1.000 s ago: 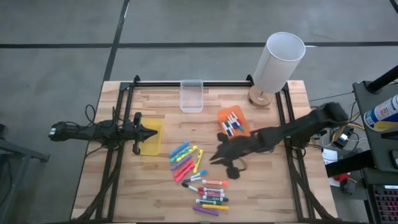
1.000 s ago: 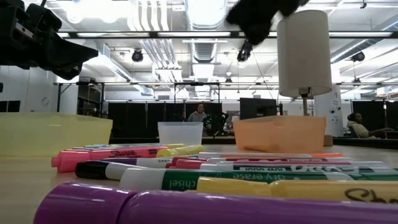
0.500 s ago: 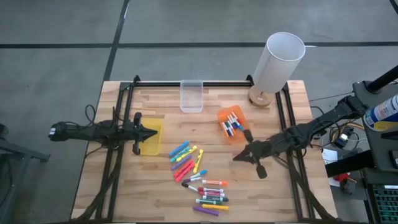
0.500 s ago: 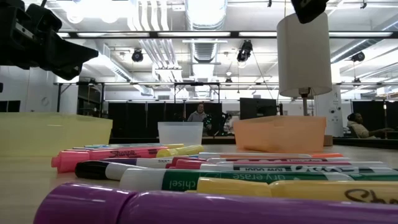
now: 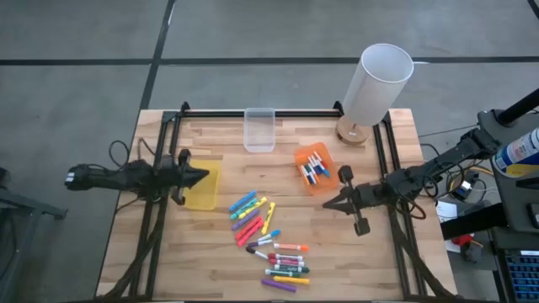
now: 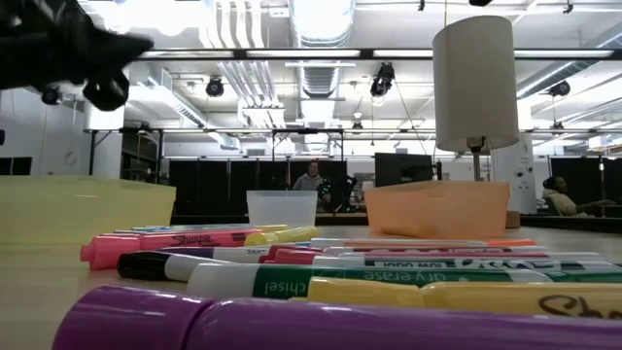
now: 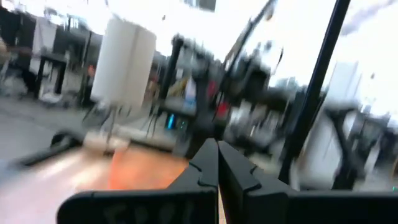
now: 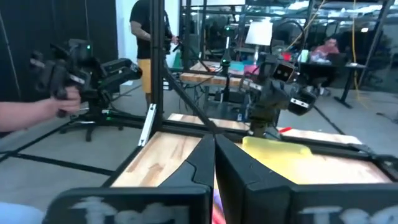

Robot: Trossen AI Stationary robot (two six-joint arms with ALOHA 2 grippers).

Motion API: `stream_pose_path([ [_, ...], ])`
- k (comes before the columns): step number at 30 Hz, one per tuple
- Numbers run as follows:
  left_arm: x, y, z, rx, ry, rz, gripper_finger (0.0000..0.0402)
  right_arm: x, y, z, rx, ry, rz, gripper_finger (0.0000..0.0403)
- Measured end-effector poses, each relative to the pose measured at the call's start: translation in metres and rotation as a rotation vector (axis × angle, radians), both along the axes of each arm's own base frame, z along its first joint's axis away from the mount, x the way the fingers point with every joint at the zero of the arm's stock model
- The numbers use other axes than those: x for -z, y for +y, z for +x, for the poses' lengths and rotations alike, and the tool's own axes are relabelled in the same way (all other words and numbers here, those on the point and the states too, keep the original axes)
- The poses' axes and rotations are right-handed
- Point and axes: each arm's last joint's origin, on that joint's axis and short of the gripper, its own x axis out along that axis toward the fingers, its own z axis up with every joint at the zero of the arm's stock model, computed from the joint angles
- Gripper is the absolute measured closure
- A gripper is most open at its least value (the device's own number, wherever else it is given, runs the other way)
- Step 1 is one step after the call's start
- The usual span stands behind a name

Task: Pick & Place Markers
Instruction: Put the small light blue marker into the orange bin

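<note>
yellow bin (image 5: pixel 205 186), clear bin (image 5: pixel 259 130), orange bin (image 5: pixel 315 167), lamp (image 5: pixel 374 87)

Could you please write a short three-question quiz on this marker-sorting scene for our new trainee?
1. True or false: the right pincer is shut on a marker.
2. Which bin already holds markers? A) yellow bin B) clear bin C) orange bin
3. Fill in: the loose markers lie on the wooden ____.

Key:
1. False; it is shut and holds nothing, beside the orange bin. The left pincer, also shut, hangs over the yellow bin.
2. C
3. table
</note>
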Motion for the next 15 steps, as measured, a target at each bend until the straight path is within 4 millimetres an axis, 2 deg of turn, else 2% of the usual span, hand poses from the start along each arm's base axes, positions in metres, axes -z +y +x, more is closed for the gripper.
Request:
stream_pose_path([
  [4, -0.021, 0.001, -0.004, 0.032, -0.193, -0.157, 0.0401, 0.0, 0.0, 0.0, 0.003, 0.001, -0.015, 0.0394],
  [8, -0.043, 0.001, -0.001, 0.042, -0.189, -0.22, 0.0393, 0.002, -0.002, 0.002, 0.023, 0.009, -0.019, 0.0394],
  [12, -0.068, -0.001, 0.014, 0.06, -0.138, -0.257, 0.0343, 0.005, -0.003, 0.005, 0.063, 0.022, -0.017, 0.0394],
  [15, -0.08, -0.004, 0.036, 0.052, 0.003, -0.25, 0.0294, 0.01, -0.002, 0.009, 0.067, 0.042, -0.036, 0.0394],
])
